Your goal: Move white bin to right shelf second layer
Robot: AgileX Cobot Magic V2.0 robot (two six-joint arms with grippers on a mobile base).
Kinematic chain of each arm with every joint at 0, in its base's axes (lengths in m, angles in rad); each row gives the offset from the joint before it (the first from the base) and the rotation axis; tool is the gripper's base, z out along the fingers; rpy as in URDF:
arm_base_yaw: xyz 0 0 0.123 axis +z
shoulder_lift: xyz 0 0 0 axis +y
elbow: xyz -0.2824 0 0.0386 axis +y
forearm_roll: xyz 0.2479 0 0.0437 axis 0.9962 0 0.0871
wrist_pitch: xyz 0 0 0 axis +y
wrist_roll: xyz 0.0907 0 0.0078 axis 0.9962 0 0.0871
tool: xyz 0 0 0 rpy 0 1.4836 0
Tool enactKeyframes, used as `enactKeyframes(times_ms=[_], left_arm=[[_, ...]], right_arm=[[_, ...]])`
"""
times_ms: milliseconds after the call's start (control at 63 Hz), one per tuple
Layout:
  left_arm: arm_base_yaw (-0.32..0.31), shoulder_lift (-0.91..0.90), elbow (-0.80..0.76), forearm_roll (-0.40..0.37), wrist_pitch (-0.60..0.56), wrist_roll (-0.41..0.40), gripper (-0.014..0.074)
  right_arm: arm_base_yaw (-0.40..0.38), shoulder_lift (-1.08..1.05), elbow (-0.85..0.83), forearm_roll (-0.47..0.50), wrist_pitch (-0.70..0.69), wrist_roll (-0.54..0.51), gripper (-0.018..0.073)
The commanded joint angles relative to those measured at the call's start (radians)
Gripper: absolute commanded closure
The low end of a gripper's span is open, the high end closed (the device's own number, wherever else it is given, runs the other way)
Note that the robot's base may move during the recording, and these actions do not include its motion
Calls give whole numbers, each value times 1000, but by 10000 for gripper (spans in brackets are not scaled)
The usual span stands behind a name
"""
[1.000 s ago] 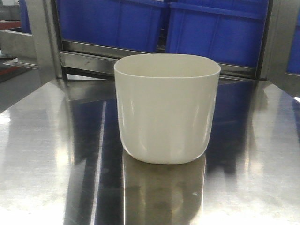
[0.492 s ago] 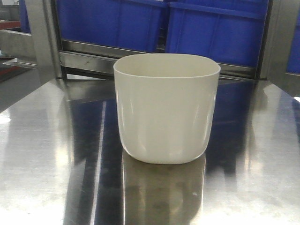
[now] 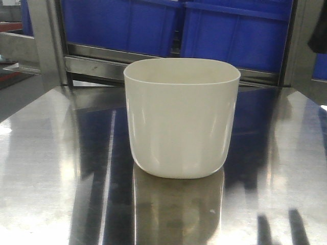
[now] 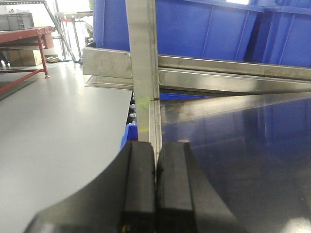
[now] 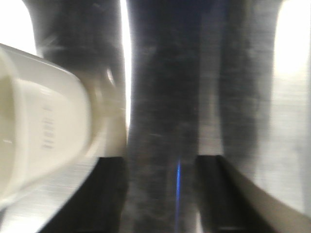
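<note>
The white bin stands upright and empty in the middle of the steel tabletop, with nothing touching it. In the blurred right wrist view the bin lies at the left. My right gripper hangs open over the bare table to the bin's right, with nothing between its fingers. My left gripper is shut and empty, near the table's left edge and pointing at a steel rack post. The right shelf second layer is out of view.
Large blue crates sit on a steel rack level behind the table. Upright steel posts flank it. A dark shape pokes in at the front view's top right. Grey floor and a red-framed bench lie to the left.
A dark shape has come into the front view's top right, and two dark streaks now reflect on the table at bottom right. The bin has not moved.
</note>
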Motion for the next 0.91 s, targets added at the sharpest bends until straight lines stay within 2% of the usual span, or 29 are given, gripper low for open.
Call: enactKeyframes(times_ms=[0,127,397,635,889], left_arm=[[-5,-14,37,-6,-84,-3,512],[-5,-14,37,-6,-84,-3,512],[-5,-14,37,-6,-84,-3,512],[-5,-14,37,-6,-84,-3,512],[-5,-14,37,-6,-84,-3,512]], right_arm=[[45,21,-101,-33,28,95,52],[98,86,-185,-78,79,145,52],[204,195,-297,-82,95,192,52],[239,259,-303,-82,59,194,52],[240,322,-303,-116,53,194,52]])
